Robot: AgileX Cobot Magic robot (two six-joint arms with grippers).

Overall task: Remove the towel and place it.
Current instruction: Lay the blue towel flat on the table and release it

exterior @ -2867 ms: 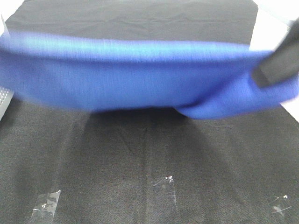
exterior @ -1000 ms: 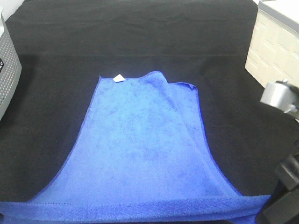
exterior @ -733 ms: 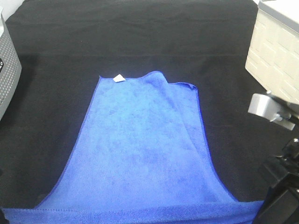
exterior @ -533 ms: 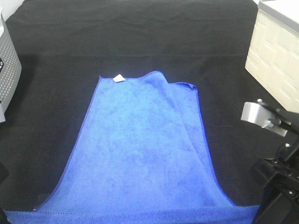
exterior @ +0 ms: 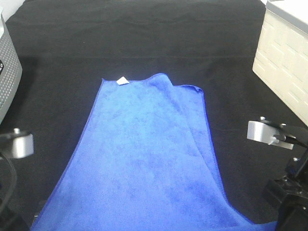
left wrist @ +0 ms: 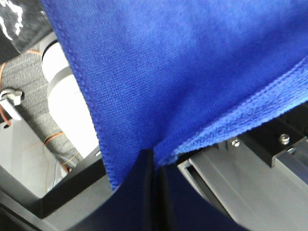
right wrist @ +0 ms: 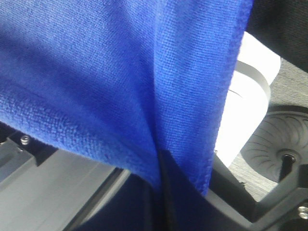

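Blue towel (exterior: 144,159) spread mid-desk, near corners pinched on both sides.

The towel lies on the black cloth (exterior: 144,38) covering the desk. Its far edge is rumpled, with the white tag (exterior: 122,81) at the far left corner, and its near edge runs out of view. The left fingers (left wrist: 149,183) are clamped together on a stitched towel edge, and the right fingers (right wrist: 166,192) are likewise closed on towel fabric. A cream box (exterior: 284,62) stands at the far right.

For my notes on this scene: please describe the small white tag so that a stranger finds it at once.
A black table cloth fills most of the high view; a bright blue towel lies on its middle. At the towel's far left corner sits the white tag, the only white speck on the blue.
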